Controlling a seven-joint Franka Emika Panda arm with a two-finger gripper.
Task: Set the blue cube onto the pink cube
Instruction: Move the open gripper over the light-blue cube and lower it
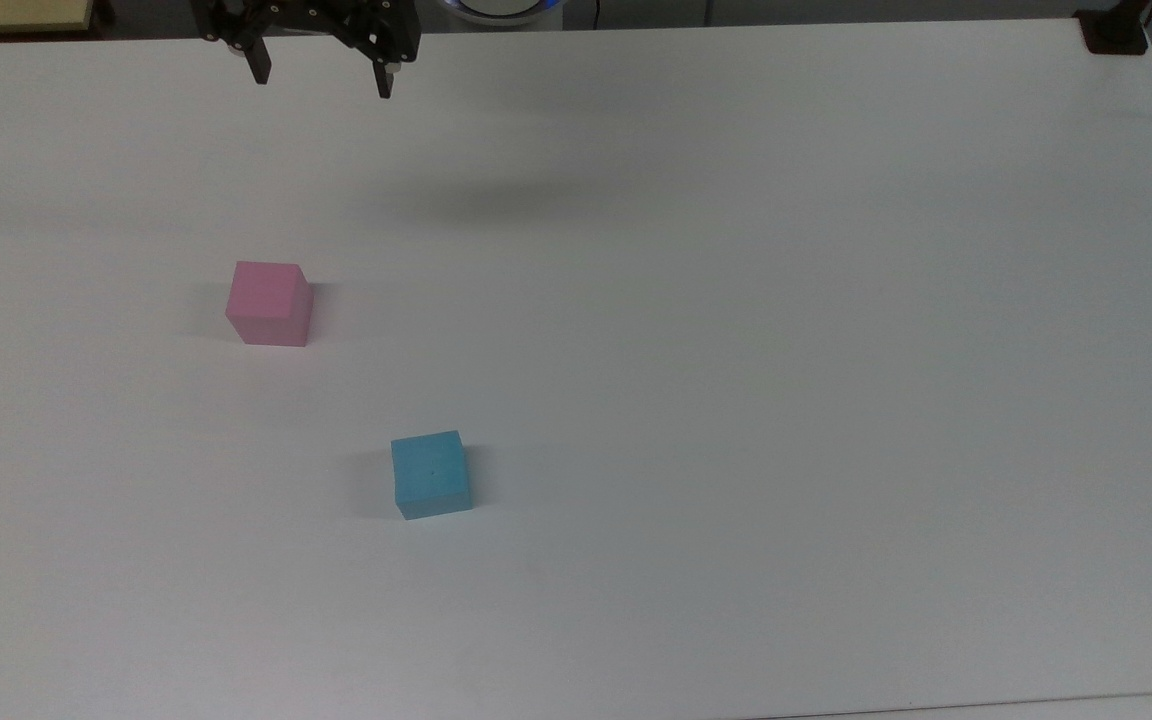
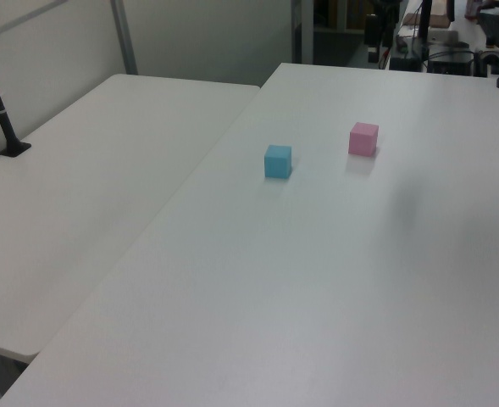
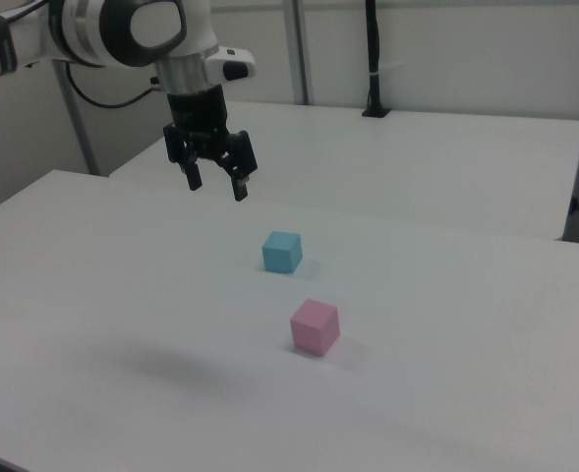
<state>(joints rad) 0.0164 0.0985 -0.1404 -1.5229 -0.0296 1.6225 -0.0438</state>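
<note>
White tabletop [image 1: 736,400] was what we saw under everything, matte and bare around the two cubes. Working from near to far in the top view, we first met the blue cube [image 1: 430,475], sitting flat on the table toward the lower middle. From it, the pink cube [image 1: 270,303] lay at about ten o'clock, well apart and also flat on the surface; neither cube touched the other.

Farther still, at about twelve o'clock from the pink cube, the gripper [image 1: 322,82] hung at the top edge of the top view, its two black fingers spread wide with nothing between them. We noted a soft shadow [image 1: 496,205] on the table below and to the top view's right of it.

In the right view, the pink cube [image 3: 315,326] was the nearer one, the blue cube [image 3: 282,252] sat at about eleven o'clock from it, and the gripper [image 3: 217,184] hovered above the table beyond both, at about ten o'clock from the blue cube, carried by the white arm [image 3: 122,34].

In the left view we found the blue cube [image 2: 277,161] nearer and the pink cube [image 2: 363,139] at about two o'clock from it, with a second white table [image 2: 105,186] adjoining on the left view's left.
</note>
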